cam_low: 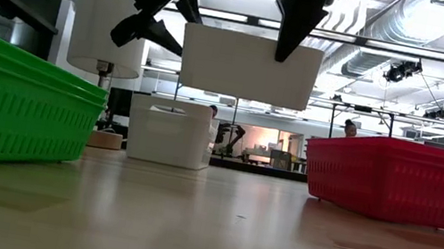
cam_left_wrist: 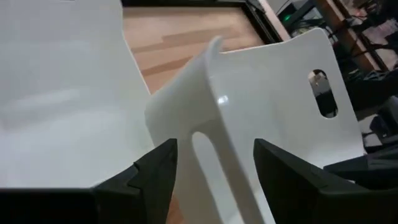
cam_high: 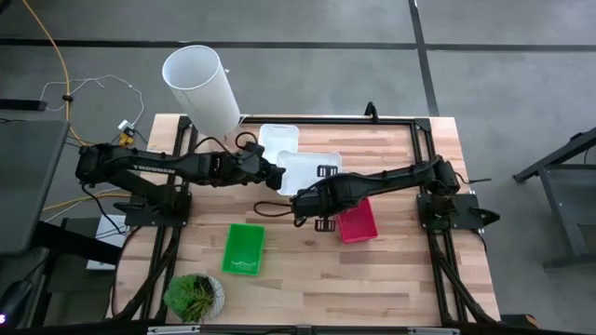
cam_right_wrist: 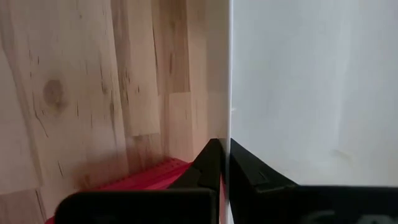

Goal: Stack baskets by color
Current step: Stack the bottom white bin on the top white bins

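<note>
Baskets sit spread over the wooden surface point(cam_high: 391, 261): a green basket point(cam_high: 244, 248) near the front left, a red basket point(cam_high: 358, 221) right of centre, a white basket point(cam_high: 278, 138) at the back. Open boards lie between green and red, and the front edge is free apart from a plant point(cam_high: 195, 296) at the left corner. A second white basket point(cam_low: 250, 67) hangs in the air above the surface, beside the back one. The right tool point(cam_high: 304, 201) pinches its front rim, fingers tight on the thin wall. The left tool point(cam_left_wrist: 214, 168) stands wide, its fingers either side of the basket's corner, not gripping. A lamp point(cam_high: 201, 87) rises at the back left. Behind is a lit, open hall with people far off.
</note>
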You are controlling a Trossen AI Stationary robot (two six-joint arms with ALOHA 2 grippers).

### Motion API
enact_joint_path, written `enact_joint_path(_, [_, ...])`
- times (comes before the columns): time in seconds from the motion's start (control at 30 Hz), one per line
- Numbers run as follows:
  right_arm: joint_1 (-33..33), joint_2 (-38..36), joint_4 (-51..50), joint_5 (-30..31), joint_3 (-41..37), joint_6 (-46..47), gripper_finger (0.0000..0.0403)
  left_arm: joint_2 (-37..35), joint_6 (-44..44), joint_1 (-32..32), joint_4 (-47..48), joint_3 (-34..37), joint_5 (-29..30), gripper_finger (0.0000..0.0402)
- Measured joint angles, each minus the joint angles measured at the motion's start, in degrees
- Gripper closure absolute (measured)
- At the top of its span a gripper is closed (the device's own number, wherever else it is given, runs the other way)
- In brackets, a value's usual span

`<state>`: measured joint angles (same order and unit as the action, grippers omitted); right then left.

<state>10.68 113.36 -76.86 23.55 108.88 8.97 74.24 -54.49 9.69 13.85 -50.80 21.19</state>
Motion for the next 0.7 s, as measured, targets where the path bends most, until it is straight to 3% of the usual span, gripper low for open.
enact_joint_path(0.13, [0.0, 0.0, 0.0, 0.0, 0.0, 0.0, 0.0403, 0.9, -1.7, -0.8, 1.0, 0.0, 0.0, 0.0244])
enact_joint_path(0.33, [0.1, 0.0, 0.4, -0.2, 0.1, 0.2, 0.0403, 1.3, -1.0, -2.8, 1.6, 0.0, 0.3, 0.0384])
enact_joint_path(0.7, [0.5, 0.0, -0.2, -2.6, 6.8, 2.2, 0.0398, 1.2, 0.5, -4.8, 0.7, 0.0, 0.9, 0.0401])
